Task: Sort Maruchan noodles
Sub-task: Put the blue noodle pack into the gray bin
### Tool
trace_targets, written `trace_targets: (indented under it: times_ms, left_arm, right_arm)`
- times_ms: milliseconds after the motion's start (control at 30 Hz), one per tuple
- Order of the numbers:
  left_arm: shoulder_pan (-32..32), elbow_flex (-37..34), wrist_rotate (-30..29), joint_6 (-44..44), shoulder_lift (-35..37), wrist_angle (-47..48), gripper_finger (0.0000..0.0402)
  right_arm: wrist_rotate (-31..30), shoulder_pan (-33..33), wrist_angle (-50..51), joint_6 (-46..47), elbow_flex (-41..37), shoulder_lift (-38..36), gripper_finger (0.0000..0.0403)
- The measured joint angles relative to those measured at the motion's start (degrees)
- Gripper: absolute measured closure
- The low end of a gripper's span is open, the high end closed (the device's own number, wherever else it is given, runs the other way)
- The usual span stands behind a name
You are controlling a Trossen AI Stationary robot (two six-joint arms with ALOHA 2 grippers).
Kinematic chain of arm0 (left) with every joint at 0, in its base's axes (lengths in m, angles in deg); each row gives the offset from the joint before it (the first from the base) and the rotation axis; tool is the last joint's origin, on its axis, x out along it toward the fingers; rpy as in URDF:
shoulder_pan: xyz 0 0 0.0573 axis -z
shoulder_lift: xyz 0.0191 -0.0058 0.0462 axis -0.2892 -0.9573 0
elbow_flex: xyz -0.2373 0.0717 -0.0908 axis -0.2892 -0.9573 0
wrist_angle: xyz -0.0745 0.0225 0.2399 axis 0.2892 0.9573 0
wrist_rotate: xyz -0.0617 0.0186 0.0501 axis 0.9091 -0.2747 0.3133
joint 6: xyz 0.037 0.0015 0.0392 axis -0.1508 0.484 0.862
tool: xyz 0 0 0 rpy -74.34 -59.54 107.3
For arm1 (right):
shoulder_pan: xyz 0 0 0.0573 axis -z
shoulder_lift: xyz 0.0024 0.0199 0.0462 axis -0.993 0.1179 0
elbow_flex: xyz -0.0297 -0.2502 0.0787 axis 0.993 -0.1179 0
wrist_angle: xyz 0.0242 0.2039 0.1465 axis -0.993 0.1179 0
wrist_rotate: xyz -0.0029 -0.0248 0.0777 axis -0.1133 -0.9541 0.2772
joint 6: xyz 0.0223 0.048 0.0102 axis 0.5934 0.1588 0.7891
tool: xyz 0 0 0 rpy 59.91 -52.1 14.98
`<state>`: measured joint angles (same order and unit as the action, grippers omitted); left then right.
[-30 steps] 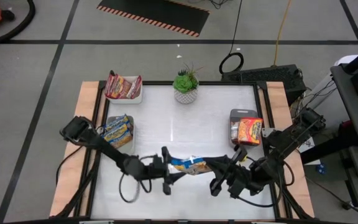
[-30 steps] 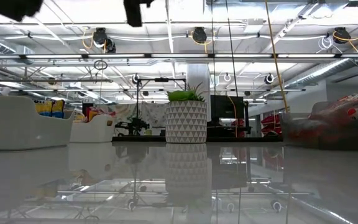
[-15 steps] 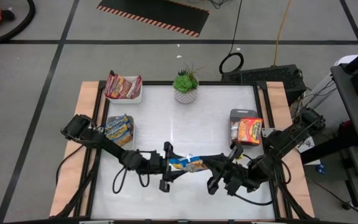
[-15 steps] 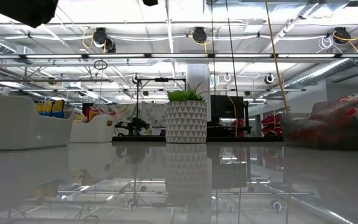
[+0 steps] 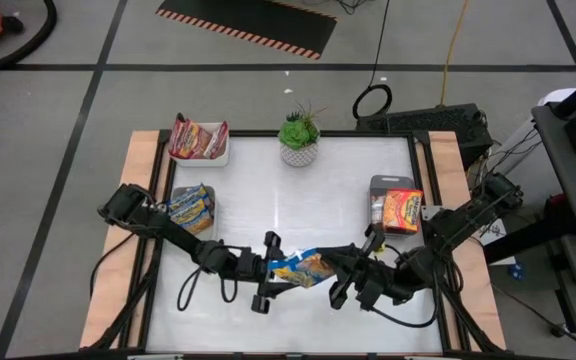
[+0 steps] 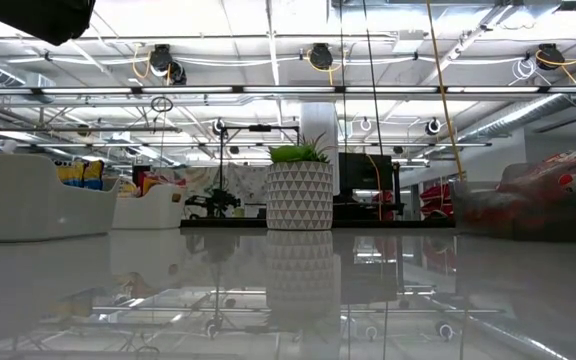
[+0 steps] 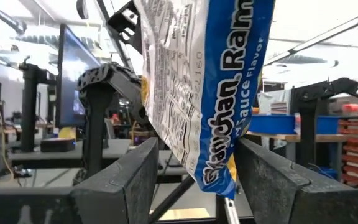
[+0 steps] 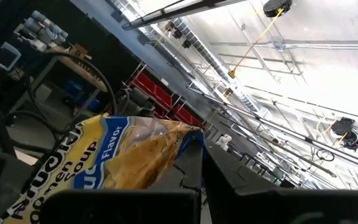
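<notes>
High view: blue-and-yellow noodle packet sits low centre of frame, above the desk, between both arms. Right gripper is clamped tight on its right edge. Left gripper has fingers spread either side of the packet, not pinching it.

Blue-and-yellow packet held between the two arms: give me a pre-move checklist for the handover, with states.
1. Right gripper shut on the blue-and-yellow packet: ok.
2. Packet sits between the left gripper fingers: ok.
3. Left gripper closed on the packet: not ok, gaps show either side.
4. Packet lifted clear of the table: ok.
5. Tray of blue-and-yellow packets on the left has room: cannot tell.
</notes>
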<state>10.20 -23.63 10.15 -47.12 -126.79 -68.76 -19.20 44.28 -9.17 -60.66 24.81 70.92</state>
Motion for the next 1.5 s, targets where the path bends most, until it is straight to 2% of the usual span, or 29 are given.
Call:
trace_targets:
  times_ms: [167,433,500,933,1033,1133,1500]
  left_arm:
    - [1.12,0.02,-0.14,1.61,0.00,0.12,0.0155]
    - [0.78,0.02,-0.53,-2.28,0.02,0.66,0.0042]
    - [0.69,0.09,-2.71,-2.83,0.02,0.66,0.0023]
    - [-0.16,5.79,-6.68,-2.29,0.11,3.83,0.0012]
    - [0.45,5.79,-8.28,-1.47,0.11,3.52,0.0025]
    - [1.65,5.79,-10.80,0.87,0.11,1.91,0.0059]
    - [0.75,5.77,-12.59,-1.37,0.11,4.69,0.0198]
  right_arm:
    - [-0.22,0.01,0.00,-0.30,-0.02,0.04,0.0403]
    - [-0.28,-0.03,-0.28,-0.82,-0.02,0.04,0.0403]
    - [-0.18,-0.04,-0.35,-0.82,-0.02,0.04,0.0403]
    - [-0.85,0.24,-0.56,-1.07,-0.04,0.04,0.0403]
    - [-3.88,0.23,-0.58,-2.19,-0.07,0.04,0.0403]
    - [-6.02,0.23,-0.61,-3.20,-0.09,0.04,0.0403]
    - [-5.84,0.23,-0.59,-3.19,-0.09,0.04,0.0403]
